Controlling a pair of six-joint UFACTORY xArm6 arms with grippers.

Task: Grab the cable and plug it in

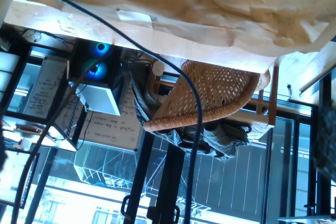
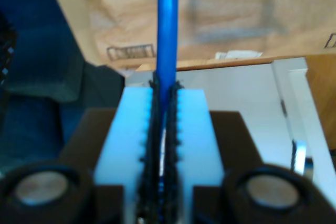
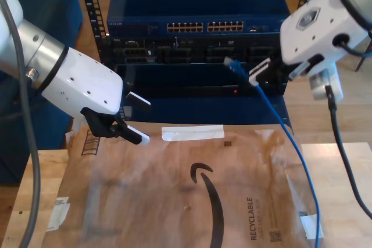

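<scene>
Here my second pincer (image 2: 164, 129) clamps the thin bright-blue ethernet cable (image 3: 285, 126), its translucent plug (image 3: 231, 63) hanging just before the dark-blue rack switch (image 3: 192, 4). My first pincer (image 3: 132, 117) gapes wide over the brown paper mailer (image 3: 192, 196) marked "RECYCLABLE".

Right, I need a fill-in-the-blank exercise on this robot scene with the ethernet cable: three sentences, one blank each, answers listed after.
1. My second gripper is shut on a thin cable whose colour is ____.
2. In the exterior view, the arm holding the cable and its plug before the rack switch stands on the view's ____ side.
3. The brown paper bag on the table bears the printed word ____.

Missing words: blue; right; RECYCLABLE
</scene>
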